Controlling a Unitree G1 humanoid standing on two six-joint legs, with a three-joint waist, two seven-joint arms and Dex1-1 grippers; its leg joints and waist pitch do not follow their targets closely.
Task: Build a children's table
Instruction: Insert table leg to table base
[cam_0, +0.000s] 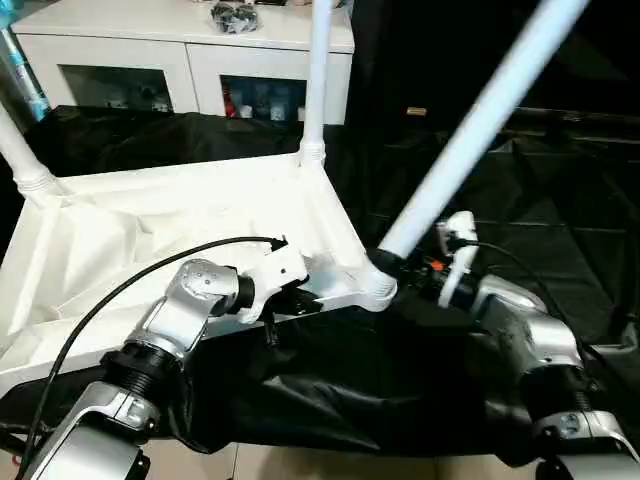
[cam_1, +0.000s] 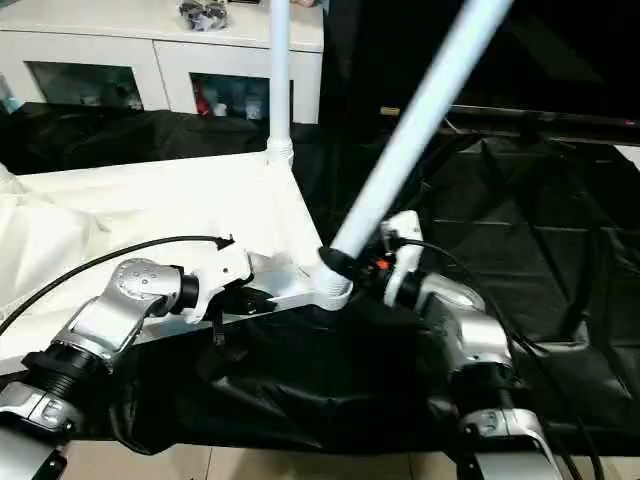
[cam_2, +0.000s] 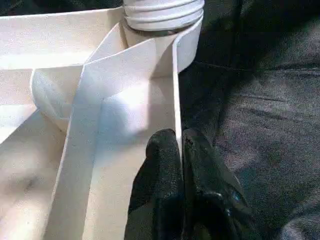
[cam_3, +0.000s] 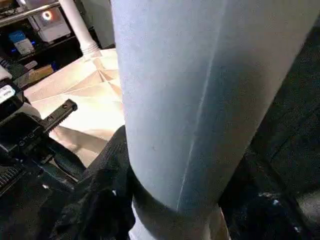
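The white tabletop lies upside down on black cloth. Two white legs stand upright in its sockets, one at the far corner and one at the left. A third leg leans up and to the right from the near right corner socket. My right gripper is closed around this leg's base, with black fingers on both sides of the tube. My left gripper is shut on the tabletop's thin side rim, just left of that corner.
A white cabinet with glass doors stands behind the work, with a small dark object on top. Black cloth covers the surface to the right and in front. Black cables run along both forearms.
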